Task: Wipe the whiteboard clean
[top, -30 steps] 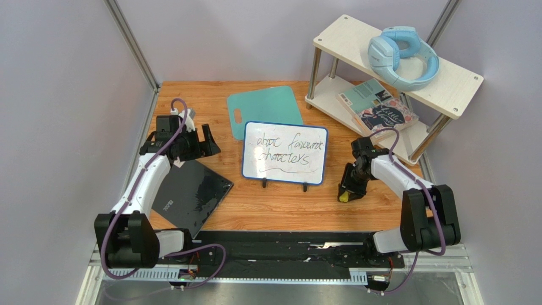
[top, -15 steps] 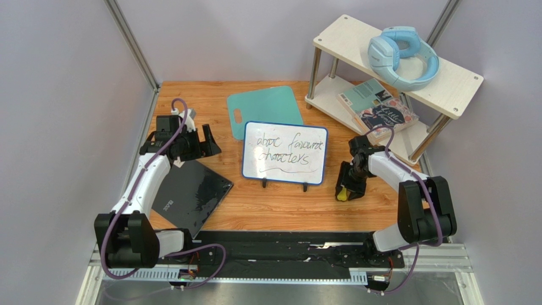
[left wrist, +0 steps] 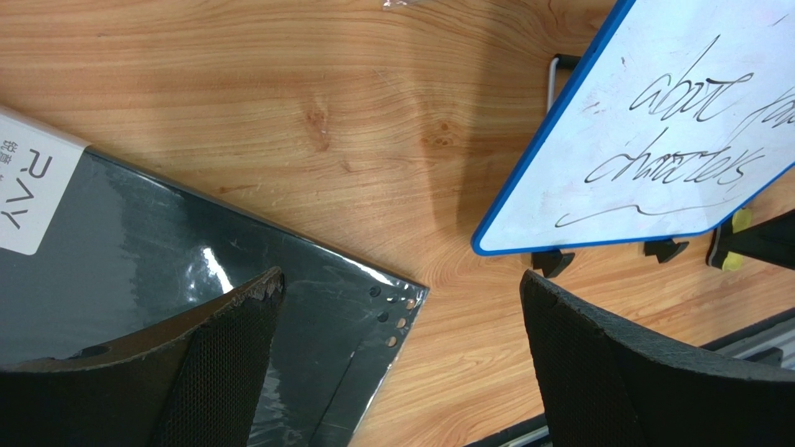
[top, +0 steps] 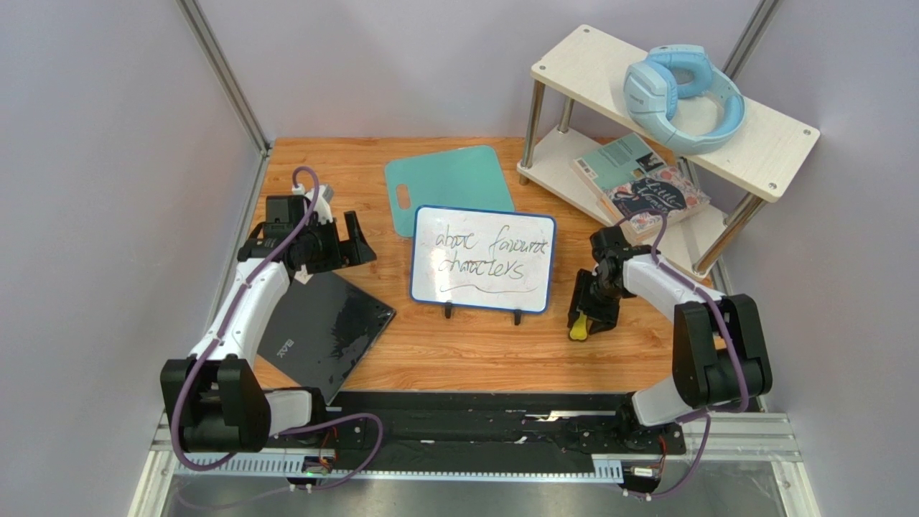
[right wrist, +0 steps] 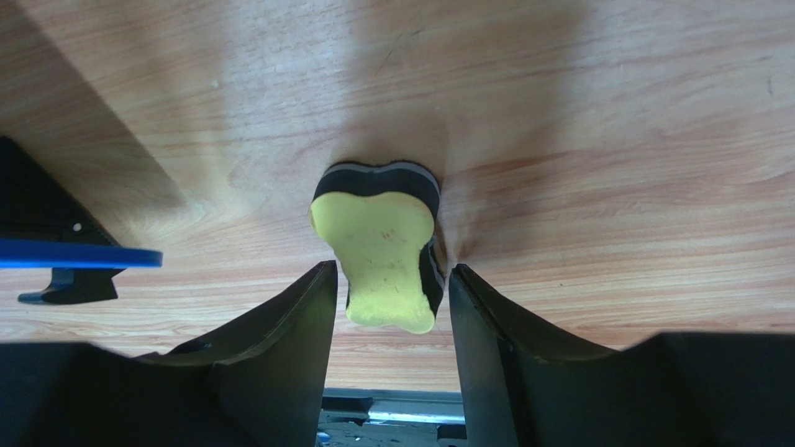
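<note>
The whiteboard [top: 483, 259], blue-framed with dark handwriting, stands tilted on two black feet mid-table; it also shows in the left wrist view [left wrist: 653, 140]. A yellow eraser with a black pad [top: 579, 327] lies on the wood to the right of the board. My right gripper [top: 589, 307] is low over it, open; in the right wrist view the gripper [right wrist: 390, 272] has the near end of the eraser [right wrist: 378, 237] between its tips, with thin gaps on both sides. My left gripper [top: 334, 248] is open and empty, left of the board [left wrist: 399, 279].
A teal mat with a handle slot [top: 448, 183] lies behind the board. A glossy black slab [top: 324, 323] lies under the left gripper [left wrist: 140, 251]. A two-level shelf [top: 755, 140] at the back right holds blue headphones [top: 680, 92] and books [top: 642, 178].
My right gripper has slid a little left and away, toward the board's right foot, staying over the eraser. The left arm has not moved.
</note>
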Robot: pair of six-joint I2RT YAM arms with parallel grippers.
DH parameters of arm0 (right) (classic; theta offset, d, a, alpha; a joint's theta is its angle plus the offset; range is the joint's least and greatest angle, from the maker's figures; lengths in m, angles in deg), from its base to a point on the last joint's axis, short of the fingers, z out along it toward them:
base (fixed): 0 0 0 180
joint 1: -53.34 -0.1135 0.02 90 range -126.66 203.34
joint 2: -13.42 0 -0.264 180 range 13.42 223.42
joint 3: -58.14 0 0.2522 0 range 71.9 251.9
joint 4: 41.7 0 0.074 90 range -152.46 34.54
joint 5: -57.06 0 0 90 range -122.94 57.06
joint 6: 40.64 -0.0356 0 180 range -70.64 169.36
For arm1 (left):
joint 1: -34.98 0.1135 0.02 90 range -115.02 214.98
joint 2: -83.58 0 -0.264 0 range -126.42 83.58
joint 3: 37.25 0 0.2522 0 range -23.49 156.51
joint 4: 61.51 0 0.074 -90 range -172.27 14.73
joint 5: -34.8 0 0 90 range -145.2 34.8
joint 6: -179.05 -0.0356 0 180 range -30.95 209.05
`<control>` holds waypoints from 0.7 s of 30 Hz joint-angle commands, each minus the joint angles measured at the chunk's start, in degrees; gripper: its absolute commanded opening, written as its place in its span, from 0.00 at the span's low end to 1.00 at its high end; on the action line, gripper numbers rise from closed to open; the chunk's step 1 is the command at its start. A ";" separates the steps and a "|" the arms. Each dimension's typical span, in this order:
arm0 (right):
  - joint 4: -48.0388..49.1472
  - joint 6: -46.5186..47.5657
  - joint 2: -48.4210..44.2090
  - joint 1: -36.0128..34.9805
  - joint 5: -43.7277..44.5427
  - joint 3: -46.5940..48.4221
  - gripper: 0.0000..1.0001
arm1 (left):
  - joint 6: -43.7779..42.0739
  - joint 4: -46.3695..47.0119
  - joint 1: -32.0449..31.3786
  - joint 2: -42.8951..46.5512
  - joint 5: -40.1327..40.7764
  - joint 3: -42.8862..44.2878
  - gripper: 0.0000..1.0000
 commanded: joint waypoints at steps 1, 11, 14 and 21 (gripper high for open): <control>2.45 1.22 1.89 -0.83 1.18 1.55 0.50 | -1.45 0.50 0.01 -0.19 -1.34 2.30 0.99; 0.87 1.48 2.77 -1.09 3.29 2.79 0.25 | -2.06 0.32 0.01 -0.28 -1.78 2.30 0.99; 0.52 1.04 0.84 -1.36 3.12 2.53 0.23 | -2.67 0.41 0.01 -0.01 -2.66 2.12 0.99; -1.06 0.95 -3.20 -1.45 1.10 3.49 0.03 | -0.85 5.41 -0.08 0.34 -8.00 0.01 0.99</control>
